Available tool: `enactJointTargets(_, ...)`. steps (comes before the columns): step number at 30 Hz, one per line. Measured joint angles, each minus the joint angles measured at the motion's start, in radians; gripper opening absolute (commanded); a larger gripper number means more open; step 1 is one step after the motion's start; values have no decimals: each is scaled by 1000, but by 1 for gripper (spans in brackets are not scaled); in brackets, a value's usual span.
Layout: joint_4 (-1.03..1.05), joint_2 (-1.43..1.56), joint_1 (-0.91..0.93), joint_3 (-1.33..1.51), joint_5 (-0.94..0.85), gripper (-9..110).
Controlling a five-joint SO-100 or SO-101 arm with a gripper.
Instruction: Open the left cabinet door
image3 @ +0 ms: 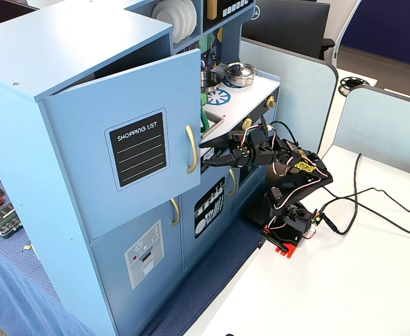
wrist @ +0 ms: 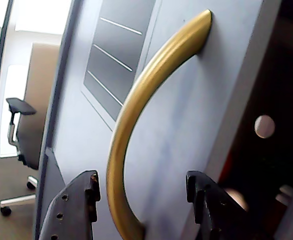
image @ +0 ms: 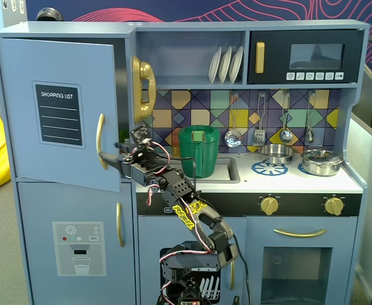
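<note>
1. Your left cabinet door sits at the upper left of the toy kitchen in a fixed view. It is swung partly open, with its handle edge standing out from the cabinet frame and a dark gap showing behind it.
2. The door carries a black "SHOPPING LIST" panel and a curved gold handle near its free edge. You can see the same door ajar in the other fixed view.
3. Your gripper reaches in from the right in that fixed view, with its dark fingertips at the lower end of the handle.
4. In the wrist view the gripper is spread. One finger sits left of the gold handle and the other sits right of it, with clear space on each side. It straddles the bar without pinching it.
5. Whether either finger touches the handle or the door face, you cannot tell.
6. Below your door is the lower door with the water-dispenser graphic, which looks closed.
7. A green pot stands on the counter just right of the arm.
</note>
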Motion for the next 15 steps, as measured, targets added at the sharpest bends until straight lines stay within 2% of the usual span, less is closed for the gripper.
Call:
enactJointTargets(8,132,32,152,-3,91,13)
enactJointTargets(15,141,-100,281,-71,120,13)
